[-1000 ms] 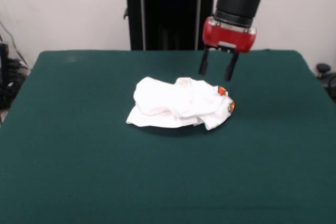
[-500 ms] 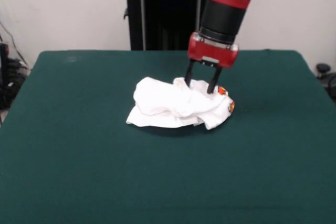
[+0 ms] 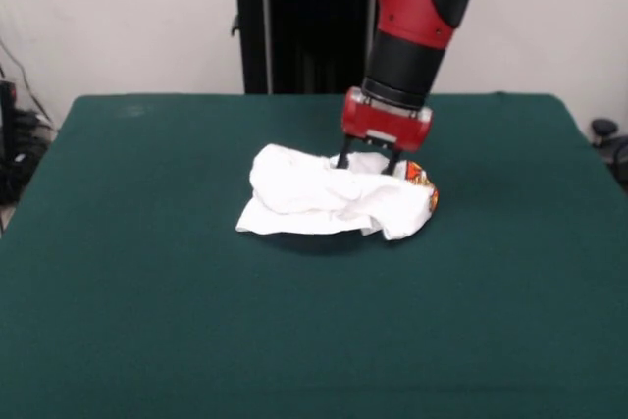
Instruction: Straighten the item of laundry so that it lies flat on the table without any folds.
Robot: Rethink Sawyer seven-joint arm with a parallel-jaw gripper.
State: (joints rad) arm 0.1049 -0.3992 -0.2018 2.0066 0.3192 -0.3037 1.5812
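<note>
The item of laundry (image 3: 309, 201) is a crumpled white heap near the middle of the green table (image 3: 147, 301). A bit of red and orange print shows at its right end. My gripper (image 3: 367, 166) has come down onto the heap's back right part. Its two black fingers (image 3: 342, 158) stand apart, open, with a ridge of white cloth between them and their tips sunk in the fabric. The heap is bunched in several folds, and its underside and most of the print are hidden.
Green tabletop stretches wide on all sides of the heap. The black pedestal (image 3: 304, 36) stands behind the table's far edge. Cables (image 3: 15, 144) hang off the left side and a small black object (image 3: 603, 130) sits past the right edge.
The arm has swung left and come down: the gripper was above and right of the heap, and now its fingers are pushed into the cloth. The heap has barely shifted.
</note>
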